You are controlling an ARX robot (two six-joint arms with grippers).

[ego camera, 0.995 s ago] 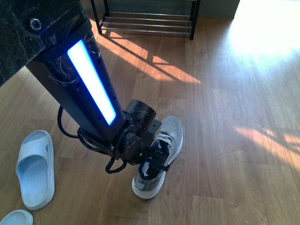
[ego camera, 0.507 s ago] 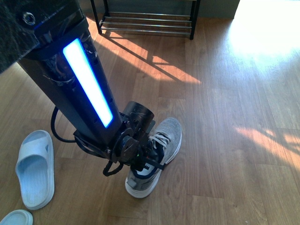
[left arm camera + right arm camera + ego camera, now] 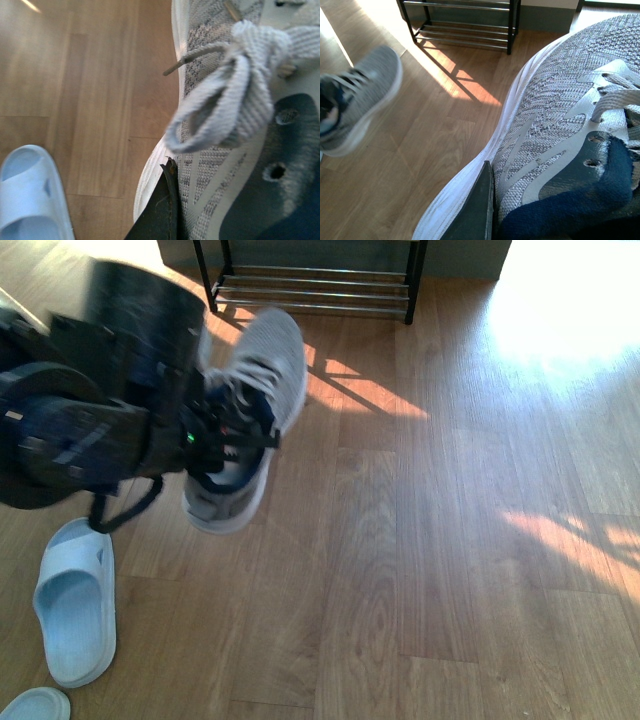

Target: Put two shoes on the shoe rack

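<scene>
grey sneaker (image 3: 250,405) off floor (image 3: 450,540), hanging toe toward shoe rack (image 3: 310,285), blurred. My left end effector (image 3: 212,445) clamped on its collar. second grey sneaker (image 3: 555,115) clamped at collar in my right end effector (image 3: 520,220), seen only from right wrist. Rack well apart, ahead of both. Step, my read: transport, neither shoe placed yet. Next move calls for: reach forward, level sole, set down across rods, only then open. slide sandal (image 3: 75,600) on floor near left arm, leave it.

Grey knit sneaker (image 3: 268,370), pale-blue slide (image 3: 75,605)
</scene>
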